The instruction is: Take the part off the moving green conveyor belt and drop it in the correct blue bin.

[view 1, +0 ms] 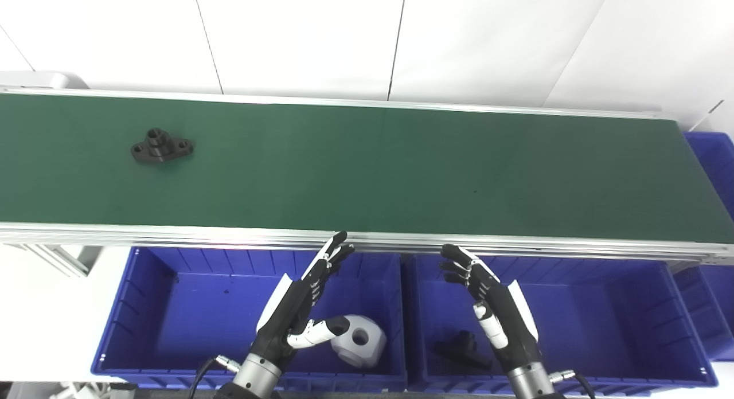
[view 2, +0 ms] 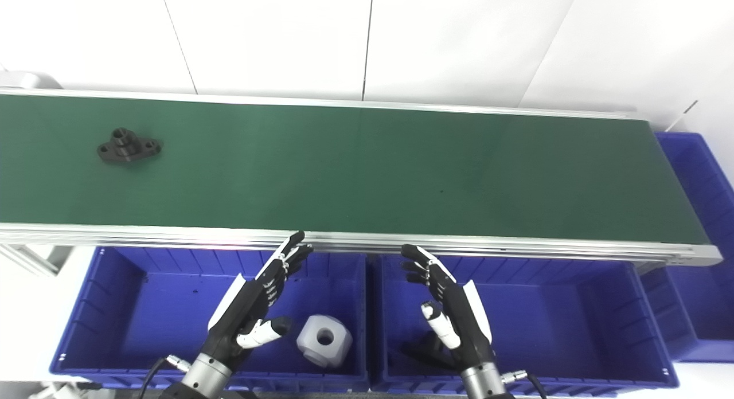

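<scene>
A black flanged part point(view 1: 161, 146) is lying on the far left stretch of the green conveyor belt point(view 1: 401, 169), well apart from both hands, so nothing is being grasped yet. The left hand point(view 1: 301, 307) is hovering over the left blue bin point(view 1: 137, 307) with its fingers spread and thumb held out, holding nothing, its fingertips reaching up near the belt's near rail point(view 1: 367, 238). The right hand point(view 1: 493, 307) is hovering over the right blue bin point(view 1: 642, 319) in much the same pose, fingers apart and empty. Both seem to be waiting just below the belt edge, probably so either can reach in once the part is carried within range. A white blocky part with a round hole point(view 1: 358, 340) is sitting in the left bin, beside the left thumb, while a dark part point(view 1: 461, 348) is lying in the right bin, partly hidden behind the right hand. Judging by colour and shape, the right bin looks like the likely destination for the black piece. A further blue bin point(view 1: 714, 164) is standing at the belt's right end.
</scene>
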Action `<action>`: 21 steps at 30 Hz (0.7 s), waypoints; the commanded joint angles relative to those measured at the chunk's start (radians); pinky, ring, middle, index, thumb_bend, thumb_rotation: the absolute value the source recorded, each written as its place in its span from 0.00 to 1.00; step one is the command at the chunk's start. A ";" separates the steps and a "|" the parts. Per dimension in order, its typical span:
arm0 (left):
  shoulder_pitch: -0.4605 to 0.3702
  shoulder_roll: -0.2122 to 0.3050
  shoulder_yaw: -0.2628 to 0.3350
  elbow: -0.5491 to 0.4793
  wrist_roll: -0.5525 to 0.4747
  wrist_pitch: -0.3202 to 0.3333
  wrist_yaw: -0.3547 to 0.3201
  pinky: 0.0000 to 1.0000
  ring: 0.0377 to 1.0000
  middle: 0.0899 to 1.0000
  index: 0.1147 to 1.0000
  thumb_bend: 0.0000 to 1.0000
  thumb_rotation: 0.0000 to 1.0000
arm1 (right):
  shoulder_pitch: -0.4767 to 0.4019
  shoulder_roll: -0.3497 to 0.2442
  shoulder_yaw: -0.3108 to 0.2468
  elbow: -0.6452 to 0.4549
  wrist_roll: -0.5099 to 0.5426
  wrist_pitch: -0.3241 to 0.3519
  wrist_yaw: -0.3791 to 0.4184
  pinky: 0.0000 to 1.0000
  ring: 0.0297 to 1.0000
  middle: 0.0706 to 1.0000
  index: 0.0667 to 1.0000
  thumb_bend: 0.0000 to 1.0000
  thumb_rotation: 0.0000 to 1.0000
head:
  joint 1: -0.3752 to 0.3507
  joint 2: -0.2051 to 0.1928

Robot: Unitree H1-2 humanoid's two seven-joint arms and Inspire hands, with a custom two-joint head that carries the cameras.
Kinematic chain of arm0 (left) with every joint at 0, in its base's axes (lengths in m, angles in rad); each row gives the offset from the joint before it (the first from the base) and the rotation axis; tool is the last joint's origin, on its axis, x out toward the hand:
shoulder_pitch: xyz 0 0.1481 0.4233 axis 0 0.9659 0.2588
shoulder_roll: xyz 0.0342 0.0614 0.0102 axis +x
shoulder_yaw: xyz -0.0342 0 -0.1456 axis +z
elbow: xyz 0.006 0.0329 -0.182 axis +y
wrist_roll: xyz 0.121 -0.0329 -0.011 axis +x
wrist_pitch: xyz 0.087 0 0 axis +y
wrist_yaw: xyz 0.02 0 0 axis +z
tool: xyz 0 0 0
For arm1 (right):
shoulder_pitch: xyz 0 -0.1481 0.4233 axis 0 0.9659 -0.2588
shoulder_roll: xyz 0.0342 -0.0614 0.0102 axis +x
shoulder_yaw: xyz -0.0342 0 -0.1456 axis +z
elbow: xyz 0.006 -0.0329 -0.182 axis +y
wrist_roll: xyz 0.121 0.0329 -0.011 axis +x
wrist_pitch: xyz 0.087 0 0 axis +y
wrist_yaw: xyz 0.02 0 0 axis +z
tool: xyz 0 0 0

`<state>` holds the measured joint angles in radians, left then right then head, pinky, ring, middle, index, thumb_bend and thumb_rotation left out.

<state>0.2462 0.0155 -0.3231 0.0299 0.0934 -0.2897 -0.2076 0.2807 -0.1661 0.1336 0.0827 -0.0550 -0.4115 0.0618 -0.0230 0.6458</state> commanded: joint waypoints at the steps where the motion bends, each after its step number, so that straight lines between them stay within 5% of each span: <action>1: -0.011 -0.010 -0.008 -0.010 -0.004 -0.046 0.002 0.98 0.97 0.93 0.98 1.00 0.76 | -0.008 -0.005 0.001 -0.015 0.005 -0.058 -0.007 0.76 0.81 0.84 0.84 0.88 1.00 | 0.001 -0.001; 21: -0.010 -0.007 -0.011 -0.001 -0.002 -0.061 0.001 0.98 0.97 0.94 0.98 0.99 0.76 | -0.009 -0.014 0.014 -0.012 -0.005 -0.058 -0.023 0.75 0.80 0.85 0.83 0.86 1.00 | 0.001 -0.011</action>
<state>0.2453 0.0156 -0.3271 0.0503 0.0933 -0.3140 -0.2079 0.2795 -0.1743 0.1477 0.0839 -0.0619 -0.4115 0.0517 -0.0230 0.6366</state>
